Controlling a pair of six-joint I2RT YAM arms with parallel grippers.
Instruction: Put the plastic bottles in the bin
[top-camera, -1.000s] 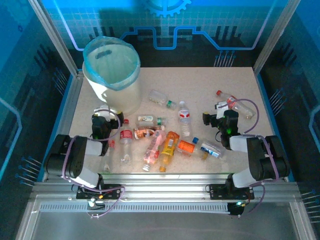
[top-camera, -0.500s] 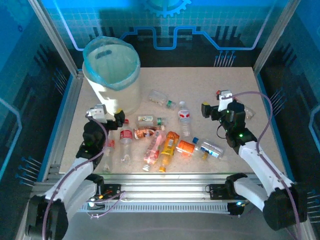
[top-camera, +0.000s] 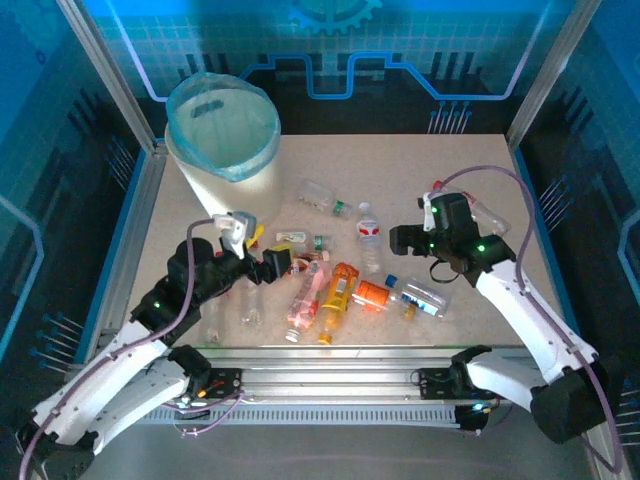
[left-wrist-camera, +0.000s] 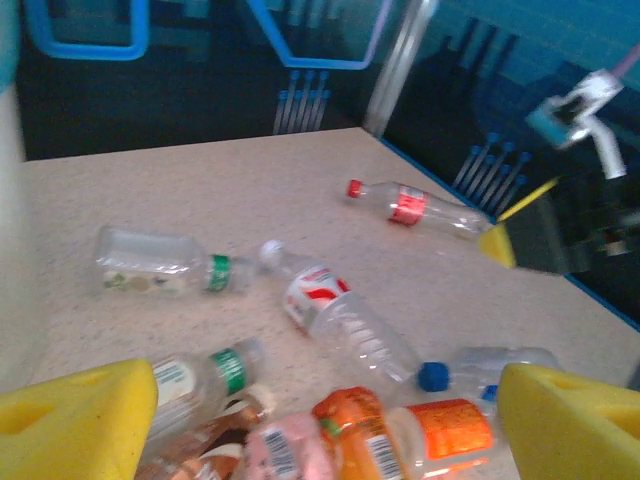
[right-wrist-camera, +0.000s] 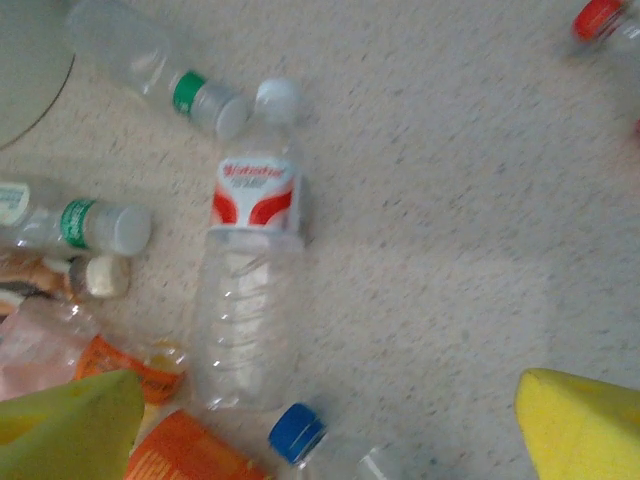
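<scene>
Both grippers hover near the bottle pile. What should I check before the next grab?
1. Left gripper open, nothing between its pads: ok.
2. Right gripper open and empty: ok.
3. Target in front of the right gripper, the water bottle with the red-and-white label, lying flat on the table: ok.
4. That bottle's base free of the blue-capped bottle beside it: cannot tell.
5. Bin upright, mouth open: ok.
</scene>
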